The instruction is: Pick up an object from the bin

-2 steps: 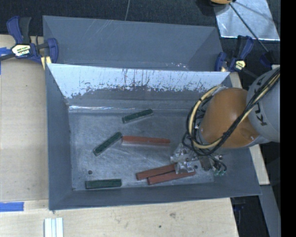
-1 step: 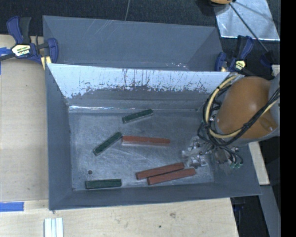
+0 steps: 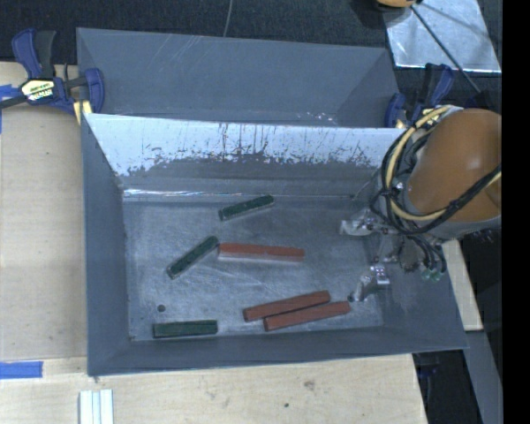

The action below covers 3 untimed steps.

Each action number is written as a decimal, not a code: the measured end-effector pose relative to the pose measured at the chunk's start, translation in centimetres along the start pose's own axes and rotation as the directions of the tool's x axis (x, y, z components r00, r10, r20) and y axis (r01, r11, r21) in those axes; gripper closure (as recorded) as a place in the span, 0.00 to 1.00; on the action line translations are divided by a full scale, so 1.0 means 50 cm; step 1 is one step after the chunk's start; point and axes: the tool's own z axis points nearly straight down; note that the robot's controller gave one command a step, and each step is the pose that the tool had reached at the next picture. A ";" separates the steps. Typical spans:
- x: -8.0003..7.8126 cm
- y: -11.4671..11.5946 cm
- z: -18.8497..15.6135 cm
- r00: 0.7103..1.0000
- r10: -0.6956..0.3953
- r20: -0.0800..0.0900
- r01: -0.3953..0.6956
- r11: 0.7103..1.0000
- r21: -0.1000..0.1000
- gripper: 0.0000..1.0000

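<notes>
**Camera view: hand (image 3: 364, 256) spread wide and empty at the right of the bin (image 3: 106, 263), just beside two brown sticks.**
The nearer brown stick (image 3: 306, 315) lies against its twin (image 3: 287, 306), so straddling one across its narrow width looks wisest, or both may lift. The right wall crowds the hand. A third brown stick (image 3: 261, 253) and three green sticks (image 3: 246, 207) (image 3: 193, 257) (image 3: 185, 329) lie well clear.

Three dark green bars (image 3: 246, 207) (image 3: 192, 257) (image 3: 185, 329) and three red-brown bars (image 3: 261, 253) (image 3: 287, 306) (image 3: 306, 315), loose in one grey bin (image 3: 106, 263).
</notes>
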 end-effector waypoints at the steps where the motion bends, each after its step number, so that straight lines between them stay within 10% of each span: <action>1: 0.000 0.000 0.000 1.000 -0.001 0.000 0.001 1.000 0.000 0.00; 3: 0.036 0.078 0.151 1.000 -0.016 -0.007 0.015 1.000 -0.001 0.00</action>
